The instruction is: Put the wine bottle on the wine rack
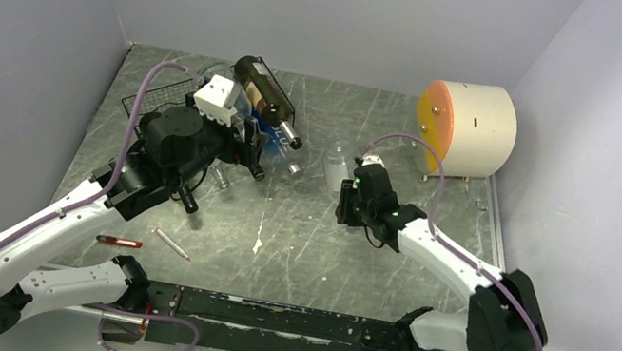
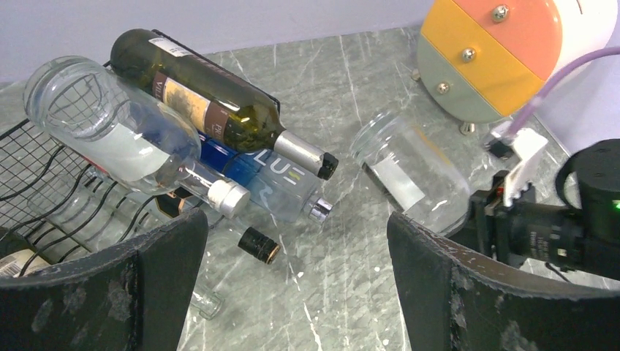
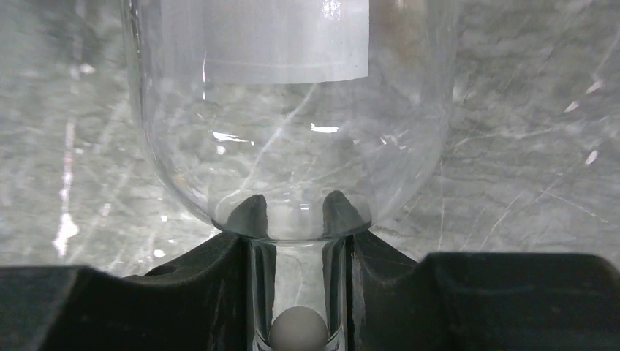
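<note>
Clamping the clear bottle (image 3: pixel 292 131) by its neck, the right gripper (image 3: pixel 296 219) is holding it apart from the wine rack (image 2: pixel 44 183), unracked; the left gripper (image 2: pixel 292 292) is gaping empty; a dark wine bottle (image 2: pixel 212 110) is lying racked.

plain pale lilac-grey walls (image 1: pixel 337 6) are closing in the table (image 1: pixel 305 242) at the back and on both sides. the tabletop is showing grey-green marbling with white veins and is catching small glints. even, diffuse light is falling from above, leaving faint shadows. a black strip (image 1: pixel 263 314) is running along the near edge.
</note>
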### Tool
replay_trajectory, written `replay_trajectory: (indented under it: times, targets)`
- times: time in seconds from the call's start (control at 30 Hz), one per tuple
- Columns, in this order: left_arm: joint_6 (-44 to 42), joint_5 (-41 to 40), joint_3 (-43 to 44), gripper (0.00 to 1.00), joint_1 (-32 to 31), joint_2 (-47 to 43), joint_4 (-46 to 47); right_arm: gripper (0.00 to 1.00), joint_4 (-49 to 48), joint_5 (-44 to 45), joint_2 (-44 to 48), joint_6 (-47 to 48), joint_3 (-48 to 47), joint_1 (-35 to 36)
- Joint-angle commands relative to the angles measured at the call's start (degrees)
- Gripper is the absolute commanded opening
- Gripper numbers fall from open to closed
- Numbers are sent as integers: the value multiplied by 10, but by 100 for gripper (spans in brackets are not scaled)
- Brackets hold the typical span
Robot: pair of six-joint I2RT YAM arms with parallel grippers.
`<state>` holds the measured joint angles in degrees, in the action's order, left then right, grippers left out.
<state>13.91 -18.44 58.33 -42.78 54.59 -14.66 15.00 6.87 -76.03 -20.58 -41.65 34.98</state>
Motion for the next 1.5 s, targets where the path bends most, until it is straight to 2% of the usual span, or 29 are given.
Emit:
replay_trajectory:
  times: [0.0, 0.27, 0.53, 0.87, 1.27, 1.47]
  targets:
    - [-2, -17, 15, 96, -1, -13, 2, 0, -114, 10, 87, 6, -24, 1]
    - [-9, -30, 23, 96, 0, -31, 5, 0, -107, -35, 119, 37, -102, 25]
    - [-24, -55, 43, 96, 0, -59, -7, 0, -107, -20, 51, 33, -237, 112]
    - [-57, -63, 56, 96, 0, -145, 25, 0, -131, -58, -136, 15, -424, 165]
    - [-79, -102, 60, 96, 0, -201, 29, 0, -70, -76, -378, -2, -681, 202]
    - [-81, -110, 63, 96, 0, -206, 18, 0, -12, -53, -489, 2, -812, 222]
